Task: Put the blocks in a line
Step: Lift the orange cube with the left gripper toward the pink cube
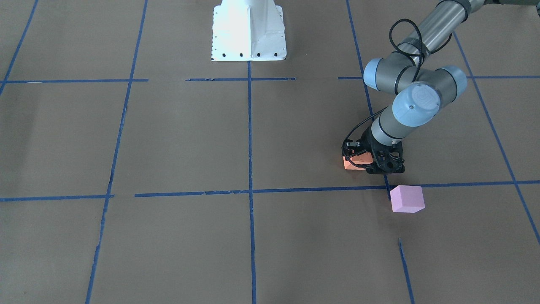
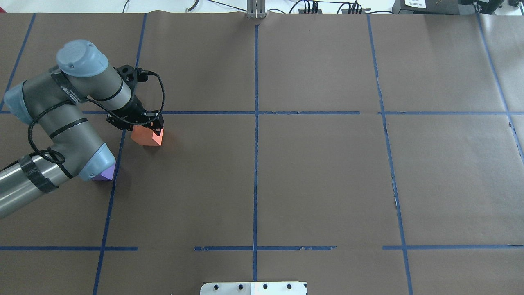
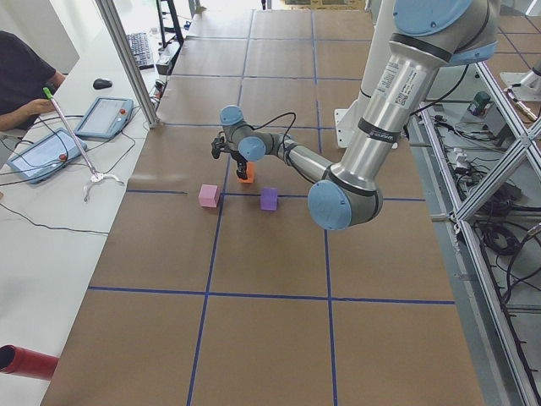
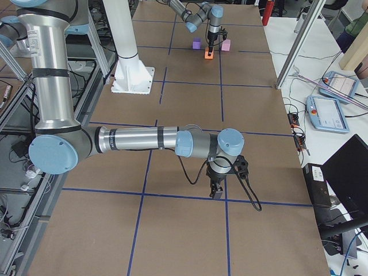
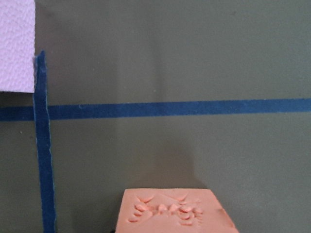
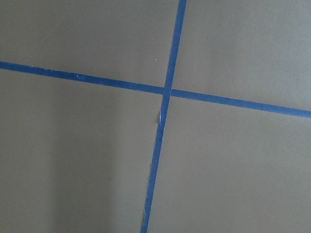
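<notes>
My left gripper (image 1: 366,162) (image 2: 150,125) is down at the table, its fingers closing on the sides of the orange block (image 1: 355,162) (image 2: 146,137). The orange block also shows at the bottom of the left wrist view (image 5: 172,213), with dents in its top. The pale pink block (image 1: 407,199) (image 5: 15,43) lies just past a blue tape line, close to the orange one. The dark purple block (image 2: 103,175) (image 3: 269,199) lies beside them, half hidden under my left elbow. My right gripper (image 4: 217,192) shows only in the exterior right view, far from the blocks; I cannot tell if it is open.
Brown paper with a blue tape grid (image 2: 256,123) covers the table. The white robot base (image 1: 249,31) stands at the robot's edge. An operators' bench with tablets (image 3: 101,114) and a metal post (image 3: 127,59) lies past the far edge.
</notes>
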Available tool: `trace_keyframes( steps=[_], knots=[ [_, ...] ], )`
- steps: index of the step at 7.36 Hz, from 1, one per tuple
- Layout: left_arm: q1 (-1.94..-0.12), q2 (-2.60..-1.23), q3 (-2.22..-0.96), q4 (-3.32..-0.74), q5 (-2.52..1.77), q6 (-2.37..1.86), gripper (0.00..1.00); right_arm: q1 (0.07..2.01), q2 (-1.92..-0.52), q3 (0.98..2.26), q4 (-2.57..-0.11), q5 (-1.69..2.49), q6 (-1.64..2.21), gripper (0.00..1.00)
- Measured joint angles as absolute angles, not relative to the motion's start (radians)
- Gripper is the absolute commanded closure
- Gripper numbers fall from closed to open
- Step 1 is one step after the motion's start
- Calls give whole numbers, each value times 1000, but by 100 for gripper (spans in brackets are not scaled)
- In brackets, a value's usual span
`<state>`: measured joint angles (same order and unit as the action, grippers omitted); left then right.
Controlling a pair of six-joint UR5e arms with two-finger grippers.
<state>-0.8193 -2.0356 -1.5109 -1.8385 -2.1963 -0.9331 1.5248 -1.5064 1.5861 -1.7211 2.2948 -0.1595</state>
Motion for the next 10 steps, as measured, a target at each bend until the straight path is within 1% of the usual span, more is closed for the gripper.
trace_keyframes(
  steps=[3, 6, 8, 10],
  knots=[
    [-950, -2021, -1625, -1731, -2202, -879, 60, 1525, -1506, 1586, -1721, 2295, -160, 0],
    [-1030, -1918, -1703, -1658, -2200, -724, 60, 1525, -1506, 1586, -1721, 2295, -160, 0],
    [-1028, -1893, -1695, -1653, -2200, -699, 60, 1525, -1506, 1586, -1721, 2295, -159, 0],
    [-1018, -1897, -1653, -1660, -2207, -681, 60, 1525, -1506, 1586, -1721, 2295, -160, 0]
  ],
)
